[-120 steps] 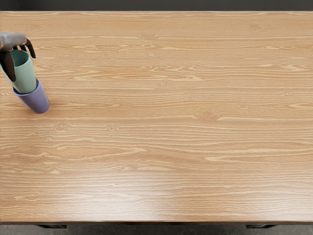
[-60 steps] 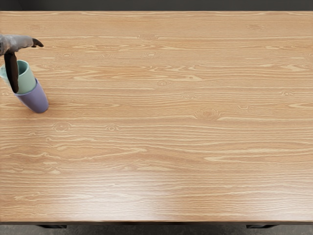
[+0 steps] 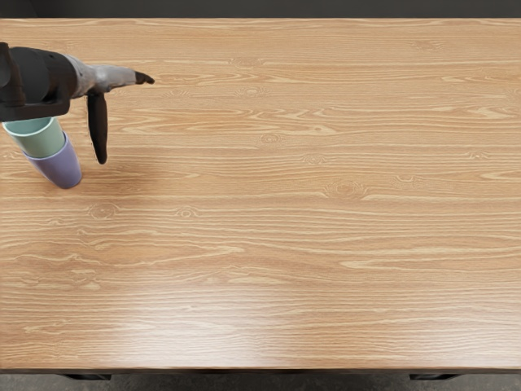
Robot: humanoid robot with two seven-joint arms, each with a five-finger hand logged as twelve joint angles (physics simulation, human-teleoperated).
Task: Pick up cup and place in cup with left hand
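Observation:
At the table's left edge a green cup (image 3: 42, 140) sits inside a purple cup (image 3: 59, 166), its upper part sticking out above the purple rim. Both lean a little in the view. My left hand (image 3: 122, 118) is above and to the right of the cups, fingers spread, holding nothing. Its thumb points down, apart from the cups, and the forearm covers the back of the green cup's rim.
The wooden table (image 3: 285, 212) fills most of the view. Its far edge runs along the top and its near edge along the bottom. The left forearm (image 3: 41, 81) reaches in over the upper left corner.
My left hand let go of the green cup and moved right, bringing the forearm into view. The green cup dropped deeper into the purple one, which stayed where it was.

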